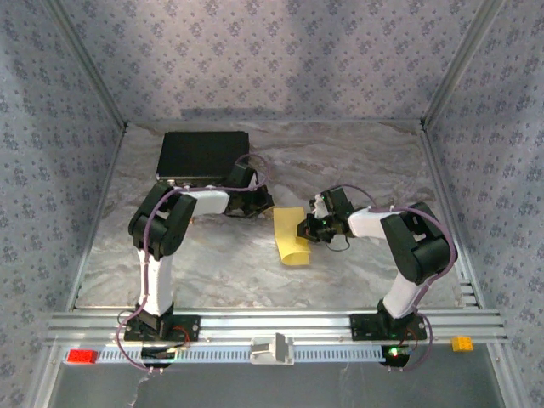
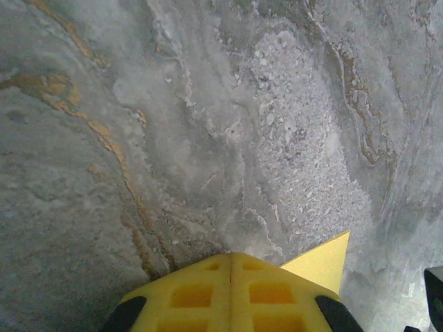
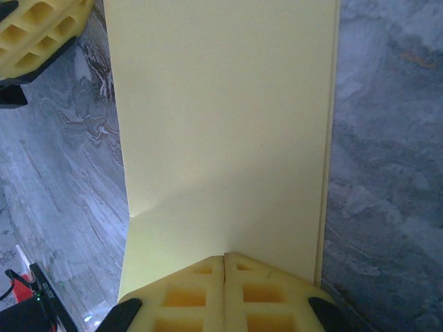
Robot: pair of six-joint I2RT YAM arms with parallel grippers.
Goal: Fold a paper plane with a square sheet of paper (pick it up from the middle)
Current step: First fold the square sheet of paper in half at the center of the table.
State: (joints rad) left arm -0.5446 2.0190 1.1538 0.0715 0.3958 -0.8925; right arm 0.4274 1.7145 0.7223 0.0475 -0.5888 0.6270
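Red brick (image 1: pixel 82 356): on the front ledge, well in front of the black case (image 1: pixel 202 155) and left of it.
White clip (image 1: pixel 272 349): on the same ledge, in front of the case and slightly to its right.
Small tan block (image 1: pixel 461 343): on the ledge, well to the right of the case.
Square sheet of paper (image 1: pixel 291 238): lies on the marble table (image 1: pixel 357 161), in front of the case and off its right near corner. It is pale yellow and folded into a long strip, and a second layer shows along one long edge (image 3: pixel 221 124). The end farthest from the case curls up slightly.
Right gripper (image 1: pixel 308 228): on the side of the paper away from the case. Its yellow pads are pressed together (image 3: pixel 225 259) at the strip's edge. Whether a layer is pinched between them I cannot tell.
Left gripper (image 1: pixel 265 202): just in front of the case's right near corner, low over the table, with its pads closed tight (image 2: pixel 230 257). One paper corner (image 2: pixel 322 266) sits just beside its tip.
Black case: flat at the far left of the table, apart from the paper.
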